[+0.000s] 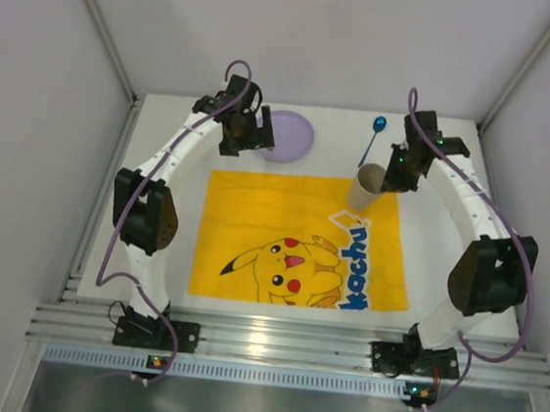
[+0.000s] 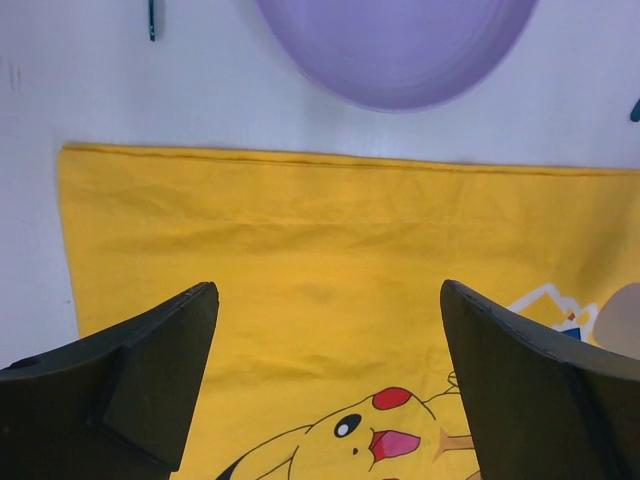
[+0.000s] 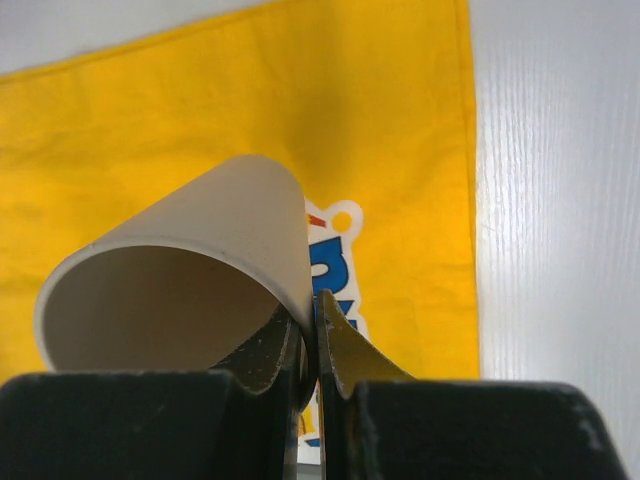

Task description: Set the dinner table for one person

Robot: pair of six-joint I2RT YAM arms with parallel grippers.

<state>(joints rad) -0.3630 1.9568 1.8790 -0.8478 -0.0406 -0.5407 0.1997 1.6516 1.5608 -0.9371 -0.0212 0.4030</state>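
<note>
Yellow mat [image 1: 301,238] lay flat on the white table [image 1: 335,148], the setting seemingly barely begun. At its far right corner the right gripper [image 3: 315,310] pinched a tilted cup [image 3: 180,260] by the rim. Beyond the far edge, a purple plate [image 1: 292,134] and blue spoon [image 1: 373,138] waited; the left gripper [image 2: 328,290] hung spread wide, empty.

We note white links on left arm [image 1: 177,152] and right arm [image 1: 468,192], bulky black joint housings, purple cables [image 1: 104,247] at the frame's outer edges, matte black wedge fingers [image 2: 150,385] on left gripper [image 2: 328,288].
</note>
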